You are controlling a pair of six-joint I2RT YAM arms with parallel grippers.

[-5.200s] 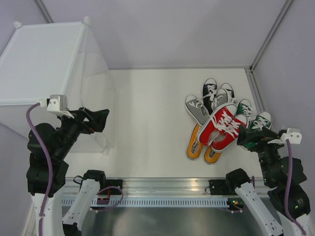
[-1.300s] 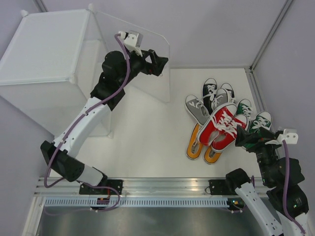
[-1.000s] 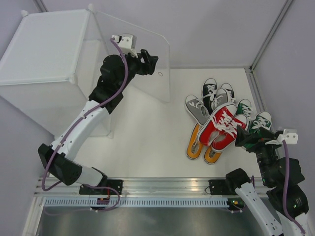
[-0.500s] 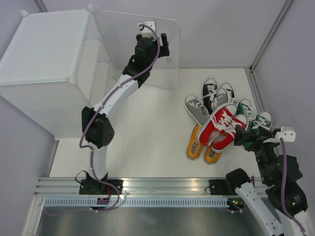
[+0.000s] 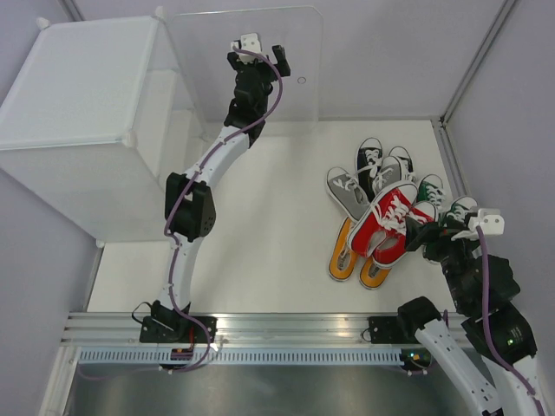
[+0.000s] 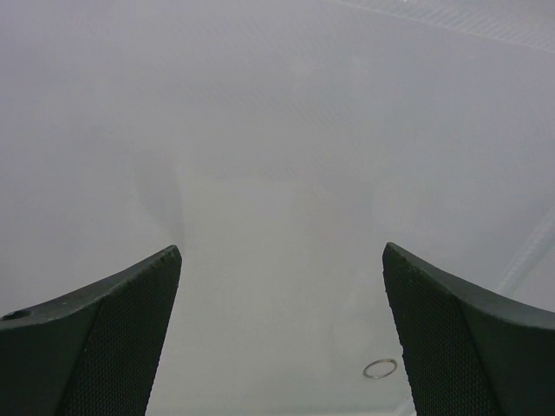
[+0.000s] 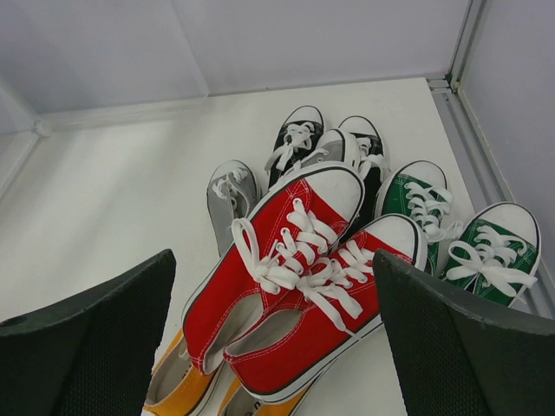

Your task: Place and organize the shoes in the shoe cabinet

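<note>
The translucent white plastic shoe cabinet (image 5: 82,95) is standing at the far left corner of the white table (image 5: 260,234). Its clear door panel (image 5: 295,39) is standing swung open, extending to the right of the cabinet along the far side of the table. The small round hole (image 5: 301,81) is showing near the panel's right edge.

The left arm is reaching far forward. The left gripper (image 5: 256,57) is hovering in front of the door panel, to the left of the hole. In the left wrist view, the left gripper (image 6: 281,251) is facing the panel with its jaws spread wide and nothing between them. The hole is showing low in that view, just beside the right finger. Whether the fingers are touching the panel cannot be determined.

The shoes are lying in one cluster on the right side of the table, well apart from the cabinet.
- The red canvas sneakers (image 5: 395,221) with white laces are lying on top, resting across the orange sneakers (image 5: 344,258) at the near side.
- The grey sneakers (image 5: 347,192) are lying at the far left of the cluster.
- The black sneakers (image 5: 370,159) are lying at the far side.
- The green sneakers (image 5: 431,191) are lying at the right, near the table edge.

The right gripper (image 5: 423,236) is hovering just beside the near right of the red sneakers. In the right wrist view, the right gripper (image 7: 273,256) is standing wide apart with nothing gripped, and the red pair is showing between its fingers.
</note>
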